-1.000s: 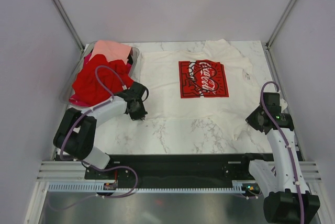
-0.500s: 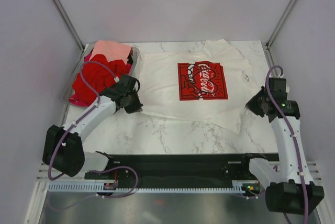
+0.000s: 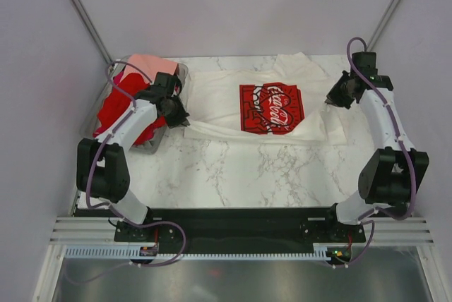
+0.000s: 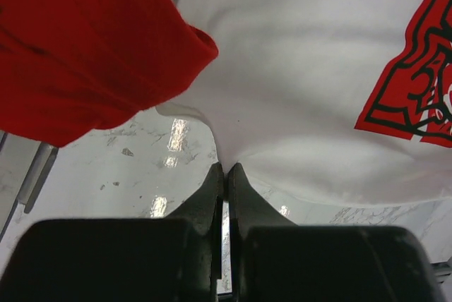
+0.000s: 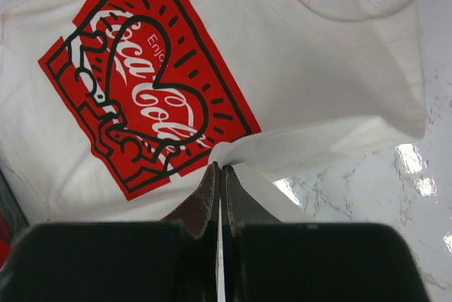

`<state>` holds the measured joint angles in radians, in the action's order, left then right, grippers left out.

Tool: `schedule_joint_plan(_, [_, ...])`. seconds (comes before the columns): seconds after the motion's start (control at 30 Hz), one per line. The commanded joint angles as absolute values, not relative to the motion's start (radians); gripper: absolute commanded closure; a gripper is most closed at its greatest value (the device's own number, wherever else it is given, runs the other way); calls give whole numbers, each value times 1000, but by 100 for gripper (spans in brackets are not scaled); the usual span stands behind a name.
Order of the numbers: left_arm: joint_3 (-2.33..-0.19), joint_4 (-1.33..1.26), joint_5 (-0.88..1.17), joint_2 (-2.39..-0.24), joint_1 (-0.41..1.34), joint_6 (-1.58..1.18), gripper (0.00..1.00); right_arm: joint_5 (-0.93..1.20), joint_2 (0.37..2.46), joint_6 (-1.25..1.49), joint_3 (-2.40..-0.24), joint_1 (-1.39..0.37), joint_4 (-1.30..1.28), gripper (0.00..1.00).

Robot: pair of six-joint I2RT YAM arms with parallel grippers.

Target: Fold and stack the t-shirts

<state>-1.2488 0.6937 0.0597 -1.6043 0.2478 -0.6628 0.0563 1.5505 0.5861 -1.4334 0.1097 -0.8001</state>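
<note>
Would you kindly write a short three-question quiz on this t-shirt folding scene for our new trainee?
1. True or false: the jaws of the left arm are shut on an edge of the white t-shirt.
2. What lies left of that shirt? A) red t-shirts and a pink t-shirt; B) folded blue towels; C) a stack of plates.
3. In a few words: what do the jaws of the right arm pinch?
Key: 1 true; 2 A; 3 a fold of the white t-shirt.
</note>
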Motion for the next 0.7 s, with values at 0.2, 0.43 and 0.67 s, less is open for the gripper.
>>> schedule_joint_plan(0.2, [-1428, 712, 100, -1781, 196, -595, 98, 72, 1784, 540, -1712, 107, -785, 100])
schedule_joint_plan(0.43, [-1544, 733, 126, -1926, 163, -591, 98, -18, 1969, 529, -1908, 95, -819, 100])
schedule_joint_plan(0.67, [-1755, 851, 199, -2046, 153, -562, 46, -45, 2204, 503, -2257, 101, -981, 14])
